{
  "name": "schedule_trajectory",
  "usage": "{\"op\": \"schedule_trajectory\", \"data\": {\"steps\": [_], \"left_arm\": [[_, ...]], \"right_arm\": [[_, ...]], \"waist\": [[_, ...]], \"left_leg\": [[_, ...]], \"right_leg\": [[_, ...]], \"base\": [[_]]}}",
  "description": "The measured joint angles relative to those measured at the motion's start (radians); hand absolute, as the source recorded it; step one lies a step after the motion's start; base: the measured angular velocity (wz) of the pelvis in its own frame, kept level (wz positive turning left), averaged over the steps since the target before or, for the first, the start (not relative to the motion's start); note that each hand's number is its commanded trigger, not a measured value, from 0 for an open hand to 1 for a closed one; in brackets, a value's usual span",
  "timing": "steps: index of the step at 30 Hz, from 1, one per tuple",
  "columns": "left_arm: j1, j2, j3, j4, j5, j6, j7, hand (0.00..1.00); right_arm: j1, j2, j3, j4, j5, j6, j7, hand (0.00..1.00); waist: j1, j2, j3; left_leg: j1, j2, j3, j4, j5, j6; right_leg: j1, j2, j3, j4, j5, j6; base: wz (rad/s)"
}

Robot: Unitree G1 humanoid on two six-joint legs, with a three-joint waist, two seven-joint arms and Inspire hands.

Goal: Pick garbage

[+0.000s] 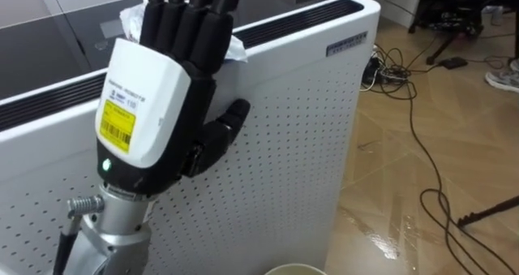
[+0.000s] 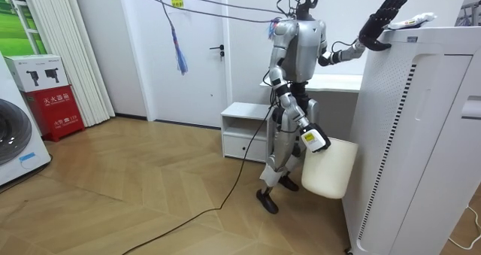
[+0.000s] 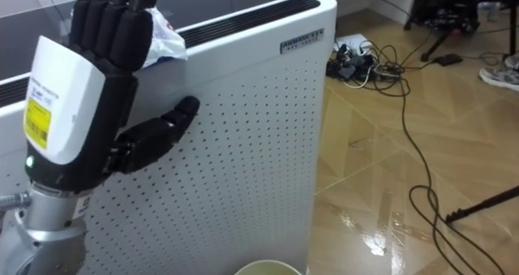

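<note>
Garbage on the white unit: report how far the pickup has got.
Done: the left hand is raised beside the crumpled white garbage on top of the white unit. In hand: nothing, its fingers are straight, not round it. Left: grasp the garbage and drop it into the cream bin at the right hand.

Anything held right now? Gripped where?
Left hand open, empty, by the wrapper. Right hand seems to carry the cream bin by its top rim.

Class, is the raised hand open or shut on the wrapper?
Open: the left hand has straight fingers; the wrapper lies free behind them.
</note>
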Motion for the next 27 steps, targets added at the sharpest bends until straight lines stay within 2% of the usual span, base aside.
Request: {"op": "schedule_trajectory", "data": {"steps": [4, 6, 8, 11, 17, 27], "left_arm": [[0.019, 0.000, 0.000, 0.000, 0.000, 0.000, -0.002, 0.00], [0.031, 0.011, 0.001, 0.002, 0.000, 0.001, -0.025, 0.00], [0.032, 0.024, 0.001, 0.003, 0.000, 0.002, -0.039, 0.00], [0.037, 0.026, 0.001, 0.002, 0.000, 0.003, -0.048, 0.00], [0.037, 0.037, 0.001, -0.009, 0.000, 0.003, -0.065, 0.00], [0.057, 0.055, 0.002, -0.045, -0.001, 0.002, -0.067, 0.00]], "right_arm": [[0.012, 0.001, -0.001, -0.016, -0.055, 0.001, -0.003, 1.00], [0.016, 0.000, -0.001, -0.016, -0.074, 0.003, -0.004, 1.00], [0.017, -0.001, -0.001, -0.016, -0.075, 0.003, -0.005, 1.00], [0.023, -0.001, -0.001, -0.018, -0.075, 0.004, -0.007, 1.00], [0.029, -0.001, 0.001, -0.018, -0.075, 0.013, -0.014, 1.00], [0.034, -0.001, 0.001, -0.019, -0.074, 0.013, -0.032, 1.00]], "waist": [[0.006, 0.001, -0.0014], [0.008, 0.002, -0.0018], [0.008, 0.003, -0.0027], [0.010, 0.008, -0.0042], [0.039, 0.017, -0.0052], [0.052, 0.016, -0.0045]], "left_leg": [[0.027, 0.003, 0.001, -0.027, 0.005, -0.007], [0.035, 0.003, -0.002, -0.035, 0.006, -0.009], [0.038, 0.004, -0.002, -0.039, 0.006, -0.009], [0.037, 0.003, -0.003, -0.041, 0.006, -0.009], [0.036, 0.004, -0.004, -0.043, 0.007, -0.009], [0.035, 0.004, -0.012, -0.063, 0.021, -0.015]], "right_leg": [[0.011, 0.005, 0.002, -0.001, 0.000, 0.000], [0.019, 0.006, 0.003, -0.003, 0.000, 0.000], [0.022, 0.006, 0.002, -0.008, 0.000, 0.000], [0.023, 0.006, 0.000, -0.015, 0.001, -0.002], [0.022, 0.008, 0.001, -0.018, 0.001, -0.002], [0.023, 0.010, -0.002, -0.034, 0.003, -0.005]], "base": [[-0.06], [0.02], [0.02], [0.00], [0.00], [0.02]]}}
